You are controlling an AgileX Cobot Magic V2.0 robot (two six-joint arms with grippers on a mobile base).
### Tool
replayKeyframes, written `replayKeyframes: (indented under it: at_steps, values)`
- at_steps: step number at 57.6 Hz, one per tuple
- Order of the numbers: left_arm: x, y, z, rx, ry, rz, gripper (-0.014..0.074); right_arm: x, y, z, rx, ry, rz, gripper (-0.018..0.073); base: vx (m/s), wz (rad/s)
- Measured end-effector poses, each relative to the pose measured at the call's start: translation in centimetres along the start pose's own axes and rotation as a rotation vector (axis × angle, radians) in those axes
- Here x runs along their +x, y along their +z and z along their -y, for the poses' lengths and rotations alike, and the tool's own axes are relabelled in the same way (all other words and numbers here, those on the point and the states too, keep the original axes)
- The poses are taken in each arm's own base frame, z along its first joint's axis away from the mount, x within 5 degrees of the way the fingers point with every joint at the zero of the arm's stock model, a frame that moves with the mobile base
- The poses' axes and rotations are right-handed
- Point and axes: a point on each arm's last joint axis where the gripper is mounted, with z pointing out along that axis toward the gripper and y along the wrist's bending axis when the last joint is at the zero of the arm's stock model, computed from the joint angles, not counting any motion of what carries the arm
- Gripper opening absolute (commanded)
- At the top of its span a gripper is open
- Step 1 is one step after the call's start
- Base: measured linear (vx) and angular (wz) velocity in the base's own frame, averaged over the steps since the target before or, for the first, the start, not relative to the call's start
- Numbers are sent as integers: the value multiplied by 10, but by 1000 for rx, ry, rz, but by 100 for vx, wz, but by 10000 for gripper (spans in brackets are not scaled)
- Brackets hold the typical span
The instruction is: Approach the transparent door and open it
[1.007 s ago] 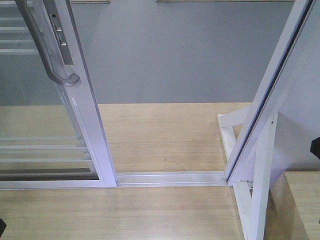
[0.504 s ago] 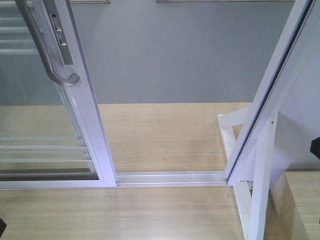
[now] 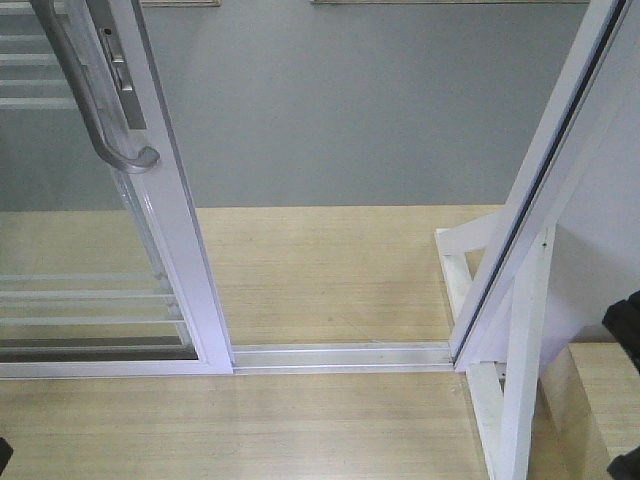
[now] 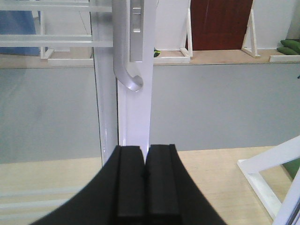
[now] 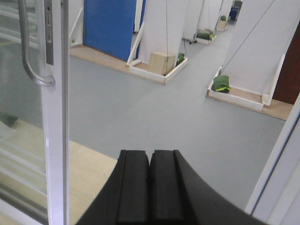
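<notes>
Transparent door [image 3: 165, 215] stands at frame left in the front view, slid aside, white-framed glass with thin horizontal bars, its curved grey bar handle [image 3: 95, 100] up near the top; open floor track [image 3: 340, 356] runs from its foot across to the white outer frame post [image 3: 545, 190] on the right. Left gripper [image 4: 145, 180]: black pads pressed together, holding nothing, facing the door's frame edge just below the handle. Right gripper [image 5: 150, 185]: likewise closed and empty, door frame off to its left, grey floor [image 5: 154, 108] ahead through the gap.
</notes>
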Motion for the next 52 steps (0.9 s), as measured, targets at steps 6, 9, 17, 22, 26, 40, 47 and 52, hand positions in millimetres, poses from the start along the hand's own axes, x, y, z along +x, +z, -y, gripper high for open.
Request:
replayKeyframes:
  at_steps: [6,9,17,22,26,40,47,52]
  values:
    - [0,0,0,0,0,0,4,31,2,-4,5,33,66,0,0,0]
    - [0,0,0,0,0,0,4,42,2,-6,6,53,86,0,0,0]
    - [0,0,0,0,0,-1,4,47,2,-7,7,75,104,0,0,0]
    - [0,0,0,0,-1,-1,4,49,2,-6,13,79,82,0,0,0]
    - [0,0,0,0,-1,-1,4,51,3,-5,35,81,63,0,0,0]
    - [0,0,0,1,-3,-1,4,54,2,0,132,88,31,0,0,0]
    - [0,0,0,1,-3,-1,4,54,2,0,137,89,30,0,0,0]
    - [0,0,0,1,-3,-1,4,54,2,0,137,89,30,0,0,0]
